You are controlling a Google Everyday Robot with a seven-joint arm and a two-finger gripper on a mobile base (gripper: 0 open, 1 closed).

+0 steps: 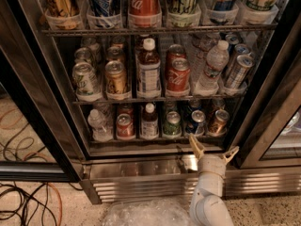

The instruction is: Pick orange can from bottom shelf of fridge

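Note:
The fridge [56, 107] stands open in front of me, with its ribbed steel base below. The orange can [218, 121], coppery with a silver top, stands at the right end of the bottom shelf [136, 143], next to a blue can [196, 122]. My gripper [213, 144] is open and empty. It sits just below and in front of the shelf's front edge, under the orange can and the blue can. Its left fingertip [193, 141] reaches the shelf edge. The white arm rises from the bottom of the view.
The bottom shelf also holds a water bottle [98, 125], a red can [124, 125], a dark bottle [149, 122] and a green can [172, 123]. The racks above hold more cans and bottles. The right door frame [268, 102] stands close by. Cables [28, 201] lie on the floor at left.

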